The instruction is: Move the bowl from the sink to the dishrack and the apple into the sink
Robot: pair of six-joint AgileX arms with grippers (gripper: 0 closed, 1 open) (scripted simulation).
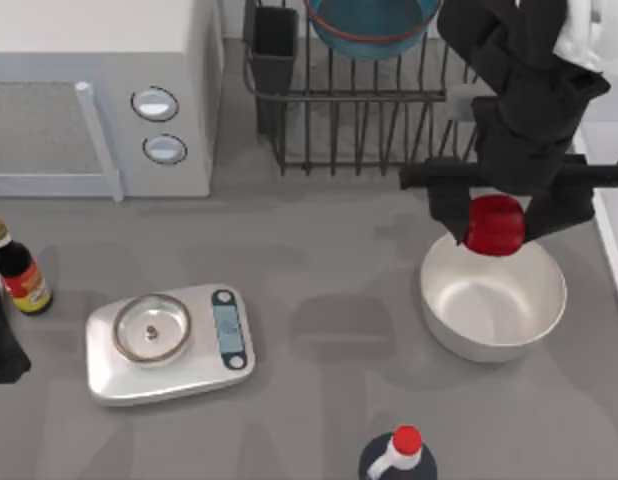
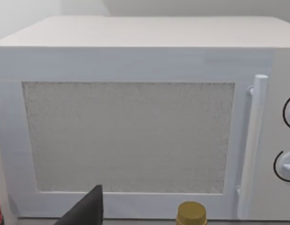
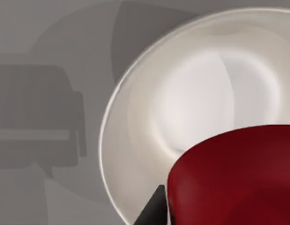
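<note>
- The right gripper (image 1: 495, 222) is closed on the apple (image 1: 494, 224), one finger on each side, above the far rim of the white bowl (image 1: 494, 300).
- The sink (image 1: 611, 215) lies just to the gripper's right, at the table edge; a blue bowl (image 1: 374, 25) sits in the dishrack (image 1: 354, 110), behind and to its left.
- Carry the apple clear over the sink rim before releasing; release low to prevent rolling.
- The apple is near-round, with no evident long axis.
- The left arm is parked facing the microwave (image 2: 135, 117).

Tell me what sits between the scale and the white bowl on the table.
Nothing. In the top view the grey table is bare between the scale and the white bowl, apart from a faint shadow. The right tool holds the apple over the bowl's far rim.
</note>
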